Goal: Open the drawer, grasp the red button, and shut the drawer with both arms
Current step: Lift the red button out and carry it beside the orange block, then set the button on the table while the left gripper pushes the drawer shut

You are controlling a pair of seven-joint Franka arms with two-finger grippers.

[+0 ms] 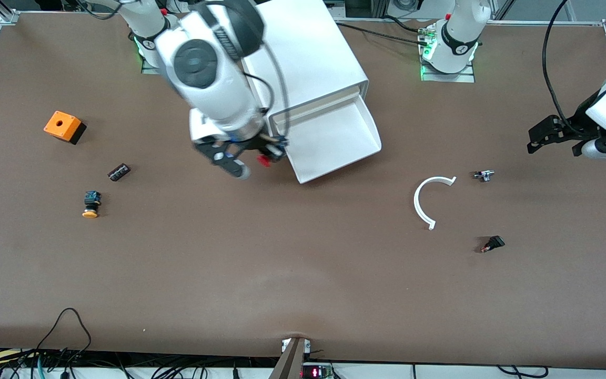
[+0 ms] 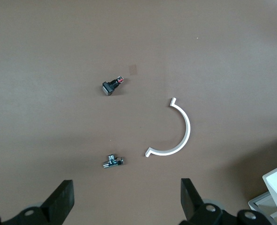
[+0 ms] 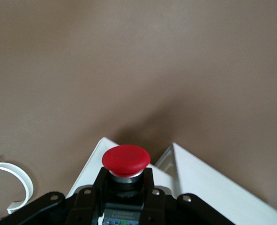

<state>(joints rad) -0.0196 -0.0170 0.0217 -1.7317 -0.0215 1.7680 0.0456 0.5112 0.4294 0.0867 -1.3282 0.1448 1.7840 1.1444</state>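
over the corner of the open drawer (image 1: 334, 139), toward the right arm's end of the table, your right gripper (image 1: 248, 158) is clamped on the button (image 3: 126, 161), red cap poking out past the fingers, dark body pinched between them. the button is up in the air, not in the tray. the drawer is pulled out of the cabinet (image 1: 308, 58) and looks empty from the front camera.

your left gripper (image 1: 558, 138) hangs with its fingers spread wide, holding nothing, over the loose parts at the left arm's end, well apart from the drawer. it looks to be waiting.

risks from here, as i judge them:
- the grip sits on the body just under the cap; a jolt could let the button twist or slip out, and it would drop into the tray or onto its rim.
- the right gripper is just over the drawer's corner, so a low sideways move could clip the wall and skew the tray.
- closing takes both arms; if the right one pushes with the button in its fingers, the cap could hit the front.
- the left arm's way to the drawer passes the white curved piece (image 1: 429, 202) and the small metal part (image 1: 484, 175); a low sweep could knock them.
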